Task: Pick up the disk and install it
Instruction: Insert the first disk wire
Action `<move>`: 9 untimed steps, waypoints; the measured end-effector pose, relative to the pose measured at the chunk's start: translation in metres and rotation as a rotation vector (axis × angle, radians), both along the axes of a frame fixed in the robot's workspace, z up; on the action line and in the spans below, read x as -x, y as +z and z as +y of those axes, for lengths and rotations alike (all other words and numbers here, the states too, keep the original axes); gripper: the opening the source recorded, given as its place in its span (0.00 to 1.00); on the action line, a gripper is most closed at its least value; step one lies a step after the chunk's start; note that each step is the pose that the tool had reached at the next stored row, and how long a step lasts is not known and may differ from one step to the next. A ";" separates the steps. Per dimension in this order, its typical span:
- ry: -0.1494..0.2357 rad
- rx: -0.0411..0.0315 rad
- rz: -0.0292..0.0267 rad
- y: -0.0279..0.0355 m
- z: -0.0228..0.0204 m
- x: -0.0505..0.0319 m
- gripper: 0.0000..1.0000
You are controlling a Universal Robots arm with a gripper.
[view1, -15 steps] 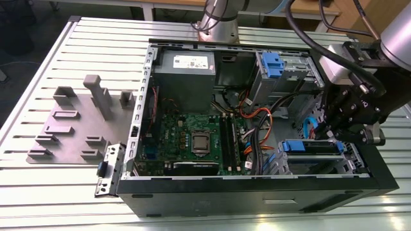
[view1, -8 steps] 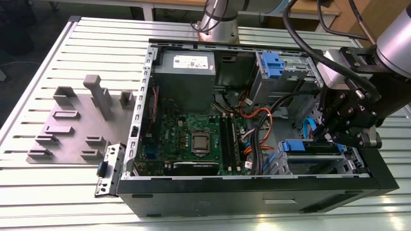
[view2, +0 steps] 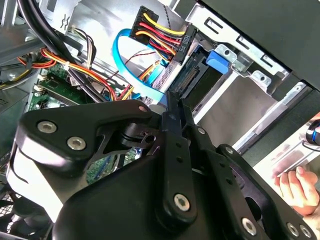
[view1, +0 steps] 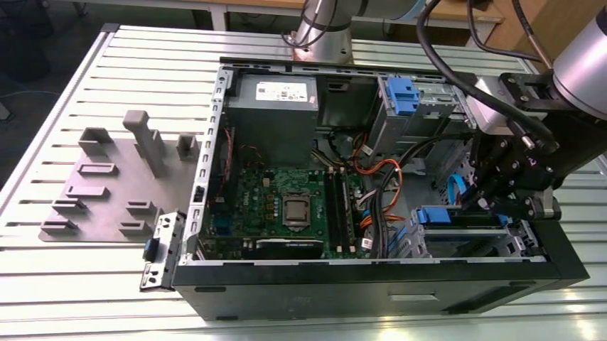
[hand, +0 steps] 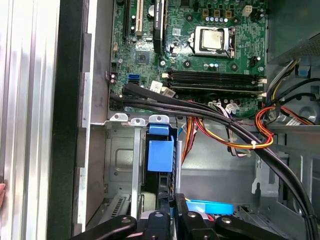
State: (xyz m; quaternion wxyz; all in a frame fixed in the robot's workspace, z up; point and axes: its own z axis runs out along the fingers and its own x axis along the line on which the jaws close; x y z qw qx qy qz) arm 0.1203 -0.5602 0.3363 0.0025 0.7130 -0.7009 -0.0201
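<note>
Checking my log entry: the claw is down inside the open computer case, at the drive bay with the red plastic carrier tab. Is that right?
Not quite. The carrier tab at the drive bay is blue, not red, as the first wrist view shows. The rest holds: the claw is down inside the open computer case, at that bay.

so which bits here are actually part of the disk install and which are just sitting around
Part of the job:
- disk in its blue plastic carrier, standing in the metal drive bay
- black gripper, at the disk

Just lying about:
- grey plastic fixture plate with upright blocks
- second blue-tabbed carrier
- green motherboard
- a person's hand
</note>
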 end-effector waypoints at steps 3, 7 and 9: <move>0.000 0.0006 0.0000 -0.0004 0.0000 0.0000 0.16; 0.000 0.0005 0.0000 -0.0007 -0.0004 0.0000 0.16; 0.000 0.0003 0.0000 -0.0008 -0.0009 0.0000 0.16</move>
